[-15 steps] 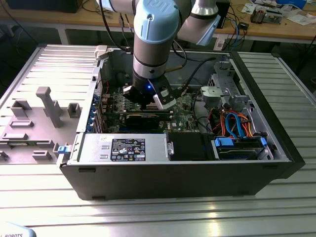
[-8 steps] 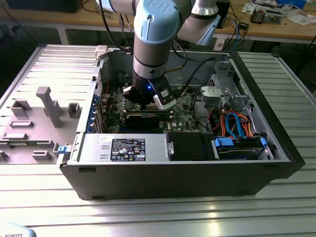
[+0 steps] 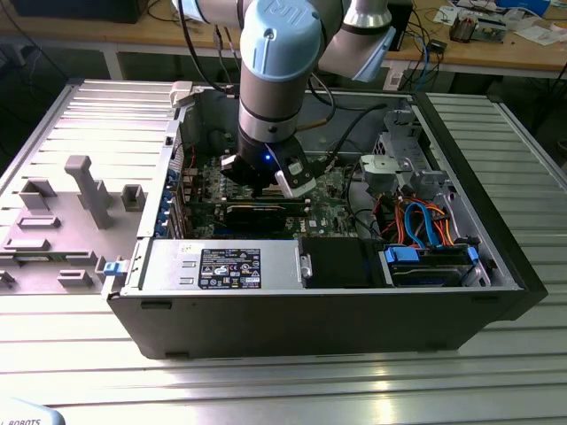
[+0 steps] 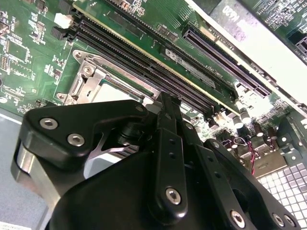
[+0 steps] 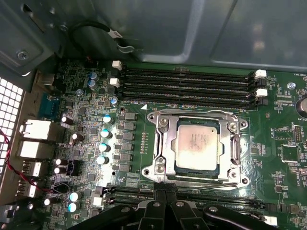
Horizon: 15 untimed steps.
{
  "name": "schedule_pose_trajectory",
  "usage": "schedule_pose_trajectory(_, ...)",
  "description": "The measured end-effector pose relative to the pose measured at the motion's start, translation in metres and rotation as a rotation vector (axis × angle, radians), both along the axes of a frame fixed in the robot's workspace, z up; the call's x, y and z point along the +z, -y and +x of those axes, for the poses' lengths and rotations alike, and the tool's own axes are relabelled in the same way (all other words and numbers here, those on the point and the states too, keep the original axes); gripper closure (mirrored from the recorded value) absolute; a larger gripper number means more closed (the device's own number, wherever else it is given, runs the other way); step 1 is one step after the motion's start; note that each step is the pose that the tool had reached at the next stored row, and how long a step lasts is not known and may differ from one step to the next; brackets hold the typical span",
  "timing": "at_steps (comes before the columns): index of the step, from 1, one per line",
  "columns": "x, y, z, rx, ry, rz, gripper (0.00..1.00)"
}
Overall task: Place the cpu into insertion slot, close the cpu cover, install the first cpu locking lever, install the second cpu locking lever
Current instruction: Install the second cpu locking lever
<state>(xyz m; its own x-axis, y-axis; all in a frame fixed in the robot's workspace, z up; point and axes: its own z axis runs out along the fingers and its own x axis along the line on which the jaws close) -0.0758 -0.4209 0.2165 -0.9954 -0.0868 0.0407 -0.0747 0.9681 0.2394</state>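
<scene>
Robot hand lowered into an open computer case, at the edge of the processor socket.

In the first wrist view the cpu point(image 5: 198, 144) lies flat in the insertion slot point(image 5: 169, 168), and the cpu cover point(image 5: 164, 143) lies closed around it, framing its silver-grey top. The hand point(image 5: 166, 190) has its two black fingertips point(image 5: 160, 191) pressed together with nothing between them, touching the socket's metal rim beside the long black memory slots point(image 5: 187, 86). In the second wrist view the fingers point(image 4: 169, 115) meet at the socket frame point(image 4: 91, 79), beside the memory slots. In the exterior view the arm point(image 3: 275, 80) reaches down into the computer case point(image 3: 301, 310), which rests on a ribbed metal surface point(image 3: 266, 381), with the graphics card point(image 3: 257, 212) just beside the hand.
</scene>
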Motion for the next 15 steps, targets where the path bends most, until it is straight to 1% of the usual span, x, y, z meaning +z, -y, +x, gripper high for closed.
schedule_pose_trajectory(3, -0.0004, 0.0004, 0.0001, 0.0, 0.0001, 0.0004, 0.89)
schedule_pose_trajectory(5, -0.0004, 0.0025, 0.0, 0.001, 0.0, 0.0004, 0.89)
schedule_pose_trajectory(7, -0.0004, 0.0034, -0.0009, 0.001, 0.0, 0.0012, 0.89)
schedule_pose_trajectory(9, -0.0009, 0.0034, -0.0044, 0.001, 0.0, 0.0058, 0.89)
schedule_pose_trajectory(10, -0.0013, 0.0034, -0.0055, 0.001, 0.0, 0.0093, 0.89)
schedule_pose_trajectory(11, -0.0016, 0.0034, -0.0059, 0.001, 0.0, 0.0146, 0.89)
schedule_pose_trajectory(15, -0.0021, 0.0033, -0.0064, 0.001, 0.0001, 0.0203, 0.89)
